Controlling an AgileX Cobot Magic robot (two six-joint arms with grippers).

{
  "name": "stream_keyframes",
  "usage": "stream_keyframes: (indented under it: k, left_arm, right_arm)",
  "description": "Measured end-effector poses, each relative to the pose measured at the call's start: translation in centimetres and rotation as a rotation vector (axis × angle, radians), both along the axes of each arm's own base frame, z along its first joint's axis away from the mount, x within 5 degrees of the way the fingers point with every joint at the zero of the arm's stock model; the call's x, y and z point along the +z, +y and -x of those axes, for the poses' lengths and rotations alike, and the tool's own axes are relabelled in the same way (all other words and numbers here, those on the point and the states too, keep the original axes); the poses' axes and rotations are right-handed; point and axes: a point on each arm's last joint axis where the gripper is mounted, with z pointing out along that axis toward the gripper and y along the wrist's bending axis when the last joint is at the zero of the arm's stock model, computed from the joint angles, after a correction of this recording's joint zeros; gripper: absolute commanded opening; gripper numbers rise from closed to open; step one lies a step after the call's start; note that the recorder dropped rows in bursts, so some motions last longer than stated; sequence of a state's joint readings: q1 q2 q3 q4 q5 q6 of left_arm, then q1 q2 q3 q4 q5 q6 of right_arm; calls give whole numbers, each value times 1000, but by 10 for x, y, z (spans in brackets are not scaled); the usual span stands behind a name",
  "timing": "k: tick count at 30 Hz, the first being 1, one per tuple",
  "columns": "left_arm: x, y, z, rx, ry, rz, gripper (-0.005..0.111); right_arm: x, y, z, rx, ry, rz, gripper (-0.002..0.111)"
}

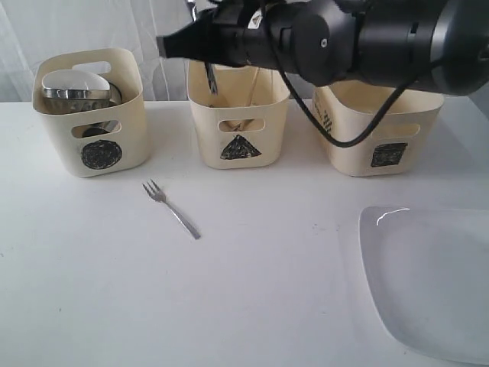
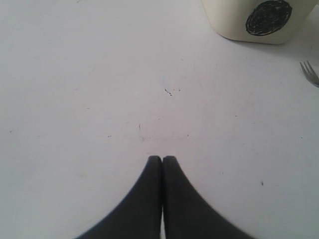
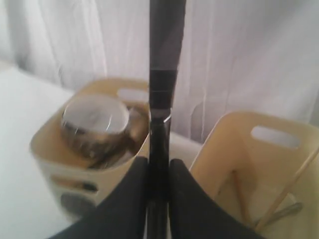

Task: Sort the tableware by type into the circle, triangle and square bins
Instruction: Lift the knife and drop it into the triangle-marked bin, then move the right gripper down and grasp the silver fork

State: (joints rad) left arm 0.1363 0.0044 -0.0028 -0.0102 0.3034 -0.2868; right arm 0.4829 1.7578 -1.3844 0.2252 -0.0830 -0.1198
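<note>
Three bins (image 1: 88,115) are being ranged along the far table (image 1: 252,298) edge, open room before them; one fork (image 1: 172,209) and one clear tray are lying there. One knife (image 3: 160,99) is being pinched by the right tool (image 3: 159,169) over the triangle bin (image 1: 238,115); the left tool (image 2: 162,160) is being held shut, empty.

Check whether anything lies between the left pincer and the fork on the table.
Nothing visible does: only bare table separates the shut left pincer from the fork. The right pincer, gripping a utensil, hovers by the top of the triangle bin, where the fork likely belongs.
</note>
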Motion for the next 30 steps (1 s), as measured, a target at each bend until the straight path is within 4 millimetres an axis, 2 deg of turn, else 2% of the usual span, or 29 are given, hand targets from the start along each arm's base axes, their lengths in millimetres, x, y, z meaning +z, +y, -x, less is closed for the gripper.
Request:
stream_keyframes:
  k: [3,8,11,14,23,25,27,30]
  left_arm:
    - [0,0,0,0,0,0,0]
    - [0,0,0,0,0,0,0]
    - [0,0,0,0,0,0,0]
    - [0,0,0,0,0,0,0]
    - [0,0,0,0,0,0,0]
    - [0,0,0,0,0,0,0]
    - [0,0,0,0,0,0,0]
    - [0,0,0,0,0,0,0]
  right_arm:
    - [-9,-11,-18,-70,-64,-59,0]
    - [-75,-28,-68,-184,-196,8,0]
    - [-98,-32,-89,-210,-200,26,13]
    - [-100,-33,-95,-214,-204,29,20]
    - [-101,-31,-94,-189,-124,57,21]
    - [-95,-31,-89,-166,-57,75,20]
    - [-86,-30,-78,-117,84,117,16]
    - [-69,-32,-54,-41,290,181,4]
